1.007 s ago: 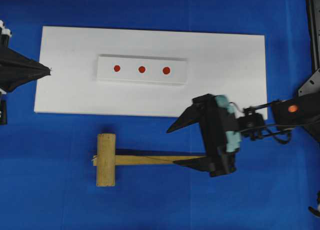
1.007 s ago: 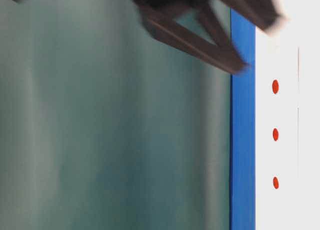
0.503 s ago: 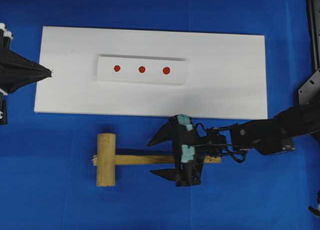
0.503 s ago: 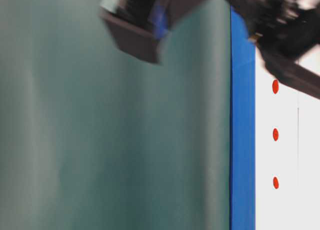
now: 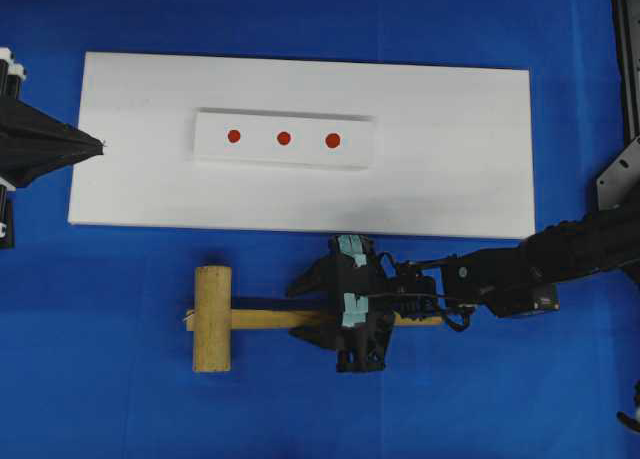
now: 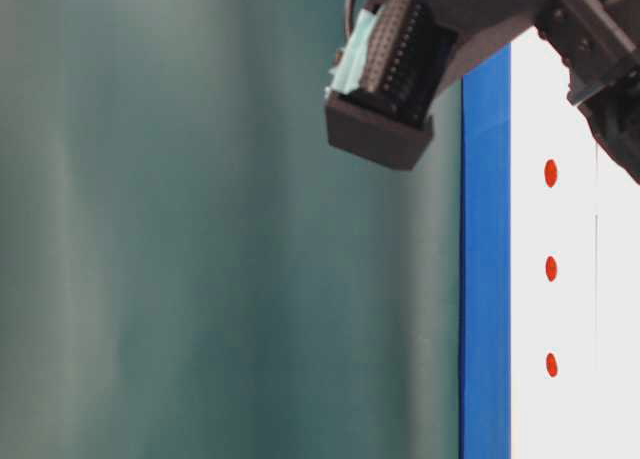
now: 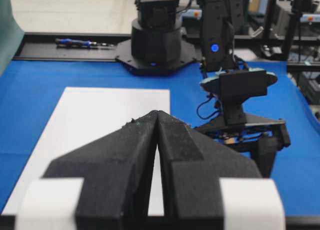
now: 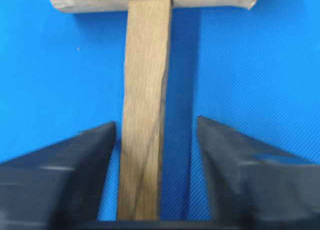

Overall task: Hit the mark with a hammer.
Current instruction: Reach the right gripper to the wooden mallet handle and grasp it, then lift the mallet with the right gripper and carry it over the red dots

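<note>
Seen from above, the right gripper (image 5: 322, 306) is now sitting lower and further along the handle than a second ago, and its fingers (image 8: 70, 160) are narrowing from wide open around the shaft, one almost touching it and the other leaving a gap. The hammer (image 5: 280, 318) is lying flat on the blue tabletop (image 5: 120, 399) just below the white board (image 5: 450, 139), apart from the three red marks (image 5: 283, 138), so the grasp is probably forming but not finished. The left gripper (image 7: 158, 121) is hanging at the board's left end with fingers pressed together, holding nothing.

The right hand (image 5: 318, 312) hides the middle of the hammer (image 5: 212, 319) handle from overhead.
</note>
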